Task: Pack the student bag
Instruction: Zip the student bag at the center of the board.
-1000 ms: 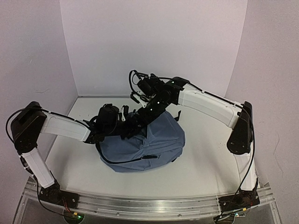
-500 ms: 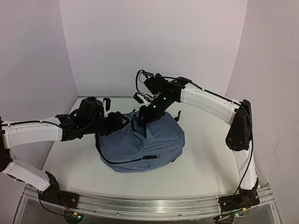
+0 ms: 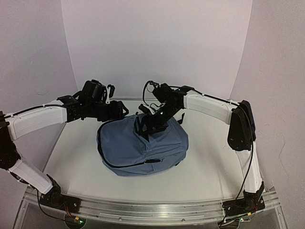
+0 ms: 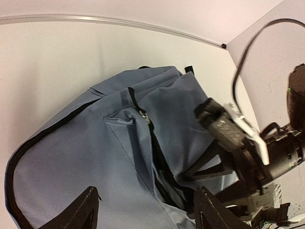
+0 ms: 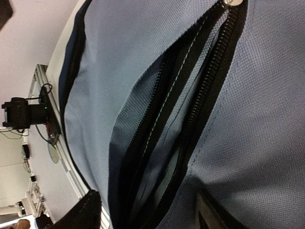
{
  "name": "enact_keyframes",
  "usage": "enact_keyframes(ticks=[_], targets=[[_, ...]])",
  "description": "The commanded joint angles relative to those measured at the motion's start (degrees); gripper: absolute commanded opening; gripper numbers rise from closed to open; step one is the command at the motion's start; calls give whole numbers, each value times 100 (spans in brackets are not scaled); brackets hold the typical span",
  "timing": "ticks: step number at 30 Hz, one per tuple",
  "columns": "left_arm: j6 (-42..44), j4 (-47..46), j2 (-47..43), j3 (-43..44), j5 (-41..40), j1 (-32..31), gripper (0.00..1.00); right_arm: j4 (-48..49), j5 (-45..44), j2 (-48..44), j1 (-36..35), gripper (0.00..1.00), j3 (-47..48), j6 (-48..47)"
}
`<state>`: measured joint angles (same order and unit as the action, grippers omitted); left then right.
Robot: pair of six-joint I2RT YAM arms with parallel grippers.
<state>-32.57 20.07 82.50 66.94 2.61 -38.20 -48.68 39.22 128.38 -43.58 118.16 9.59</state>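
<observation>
The student bag (image 3: 143, 148), slate-blue with black zips, lies flat in the middle of the white table. Its front zip pocket (image 5: 171, 133) gapes open and shows grey lining. My right gripper (image 3: 148, 128) hangs open right above that slit, one finger on each side (image 5: 147, 214), with nothing held. My left gripper (image 3: 124, 112) is open and empty too, lifted off the bag's far left edge. In the left wrist view (image 4: 143, 214) it looks down on the bag (image 4: 71, 157) and on the right gripper's fingers (image 4: 224, 143).
White walls close the table at the back and on both sides. An aluminium rail (image 3: 152, 210) runs along the near edge. A black strap (image 3: 181, 117) sticks out at the bag's far right corner.
The left arm has drawn back from the bag, up and to the left, its jaws open. The right gripper has opened and sunk a little over the pocket slit.
</observation>
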Motion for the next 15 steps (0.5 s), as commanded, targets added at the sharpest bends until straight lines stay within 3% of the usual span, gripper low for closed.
enact_keyframes(ticks=[1, 6, 15], targets=[[345, -88, 469, 586, 882, 363, 68, 109, 376, -677, 382, 73, 26, 49], [217, -392, 933, 696, 1338, 608, 68, 189, -502, -730, 561, 70, 213, -171], [-13, -1161, 1934, 986, 2125, 1020, 64, 388, -1464, -21, 563, 65, 884, -342]])
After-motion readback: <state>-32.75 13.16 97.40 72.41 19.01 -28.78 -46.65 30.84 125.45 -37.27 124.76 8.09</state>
